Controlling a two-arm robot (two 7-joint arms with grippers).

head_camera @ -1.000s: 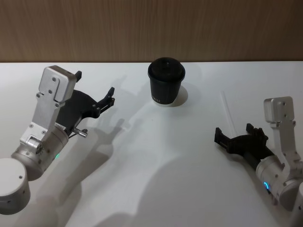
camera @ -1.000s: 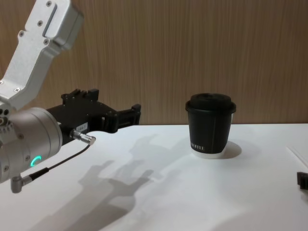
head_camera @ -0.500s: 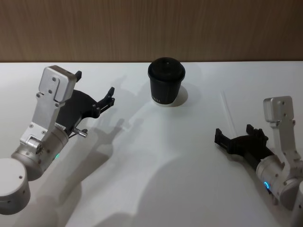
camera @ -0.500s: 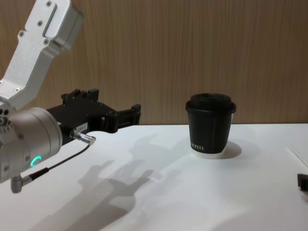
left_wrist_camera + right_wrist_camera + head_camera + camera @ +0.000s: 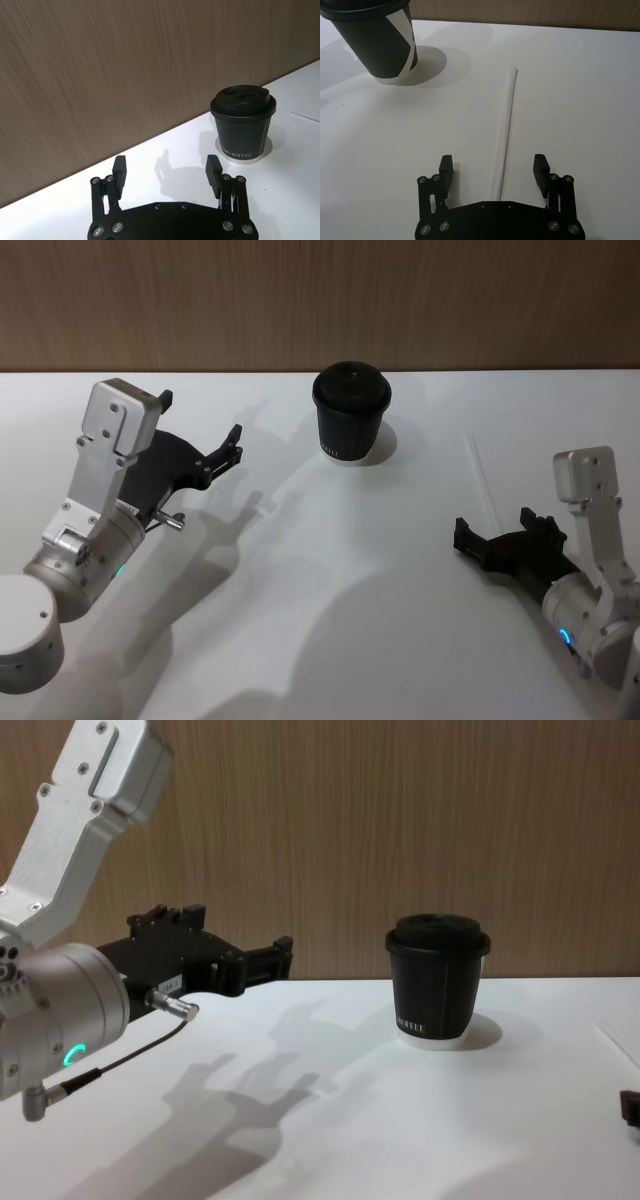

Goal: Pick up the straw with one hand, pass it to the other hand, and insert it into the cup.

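The right end effector point(image 5: 492, 162) is seen low at the right side of the counter point(image 5: 330, 580), its two fingers point(image 5: 446, 165) spread wide and nothing held between them. The straw point(image 5: 508, 120) is laid flat on the counter, and in the right wrist view its near end is lined up in the gap between those open fingers, touched by neither. From there the straw is stretched away toward the wood-panelled wall point(image 5: 320, 300), its far end lying off to the right of the cup point(image 5: 351, 422). The cup is stood upright near the back of the counter, roughly central, its domed lid point(image 5: 351, 388) on, apart from the straw. Over on the left, the left end effector point(image 5: 166, 167) is held up above the counter, likewise parted wide and empty, and is pointed toward the cup, which is well apart from it. A green ring point(image 5: 72, 1055) is lit on the left wrist in the chest view.
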